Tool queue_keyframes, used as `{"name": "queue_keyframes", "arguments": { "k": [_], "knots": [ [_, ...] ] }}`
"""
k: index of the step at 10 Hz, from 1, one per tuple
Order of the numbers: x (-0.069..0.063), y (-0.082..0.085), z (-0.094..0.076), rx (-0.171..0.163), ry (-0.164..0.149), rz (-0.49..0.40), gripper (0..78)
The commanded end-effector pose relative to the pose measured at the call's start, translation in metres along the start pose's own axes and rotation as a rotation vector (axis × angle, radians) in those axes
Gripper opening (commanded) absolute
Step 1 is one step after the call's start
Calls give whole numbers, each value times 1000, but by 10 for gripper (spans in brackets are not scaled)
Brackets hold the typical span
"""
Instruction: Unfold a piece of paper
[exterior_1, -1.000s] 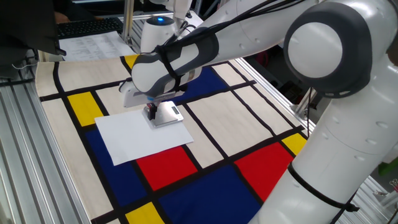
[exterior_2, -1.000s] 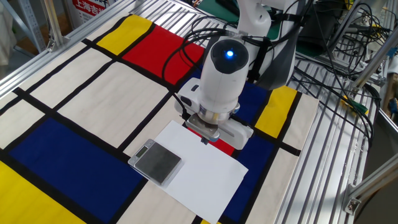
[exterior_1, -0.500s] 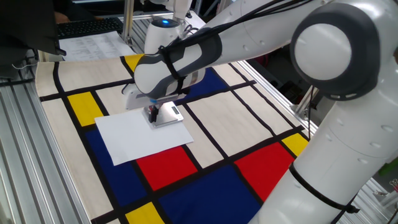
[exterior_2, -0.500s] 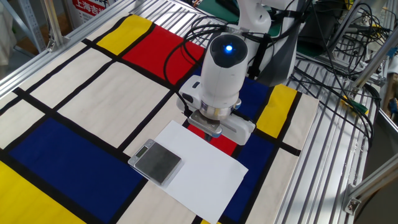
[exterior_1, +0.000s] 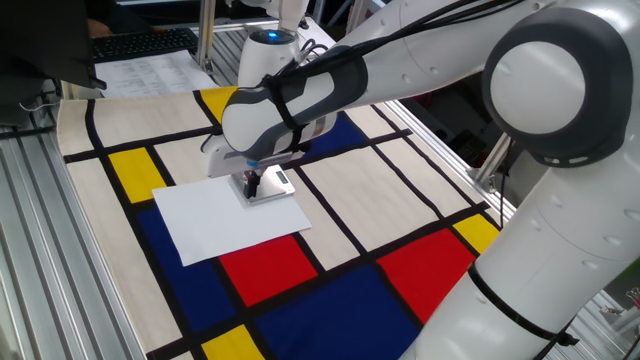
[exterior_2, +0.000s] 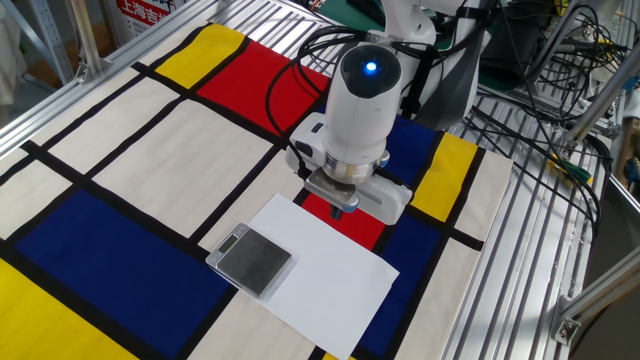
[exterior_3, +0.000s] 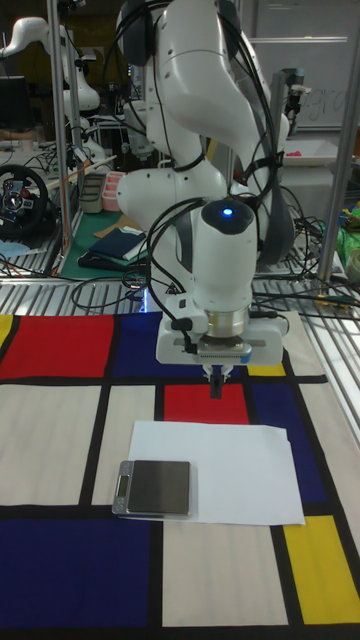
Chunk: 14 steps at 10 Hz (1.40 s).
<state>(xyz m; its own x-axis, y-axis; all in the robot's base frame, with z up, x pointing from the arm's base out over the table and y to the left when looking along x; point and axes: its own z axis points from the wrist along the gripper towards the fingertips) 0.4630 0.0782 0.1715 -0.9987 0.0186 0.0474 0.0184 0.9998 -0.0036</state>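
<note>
1. The paper (exterior_3: 215, 470) lay flat and spread open mid-worktop, a small scale (exterior_3: 152, 488) sitting on one edge.
2. The hand (exterior_3: 217, 383) hung just above its far edge, fingers nearly together, holding nothing.
3. Unfolding looked finished.

the piece of paper (exterior_3: 225, 465) lies flat on the cloth (exterior_3: 60, 430); a scale (exterior_3: 152, 488) overlaps its edge.

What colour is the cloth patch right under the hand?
Red, just beyond the paper; the tall fixed view shows it best.
</note>
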Motion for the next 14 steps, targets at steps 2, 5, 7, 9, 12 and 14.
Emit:
{"name": "queue_keyframes", "arguments": {
  "k": [2, 5, 7, 9, 12, 14],
  "knots": [
    [-2, -2, -8, 30, -2, 7, 12],
    [0, -7, -14, 28, 3, 3, 12],
    [0, -7, -14, 26, 6, 0, 12],
    [0, -7, -14, 28, 6, 0, 12],
    [1, -7, -13, 30, 6, -6, 12],
    [3, -5, -12, 35, 4, -18, 12]
  ]
}}
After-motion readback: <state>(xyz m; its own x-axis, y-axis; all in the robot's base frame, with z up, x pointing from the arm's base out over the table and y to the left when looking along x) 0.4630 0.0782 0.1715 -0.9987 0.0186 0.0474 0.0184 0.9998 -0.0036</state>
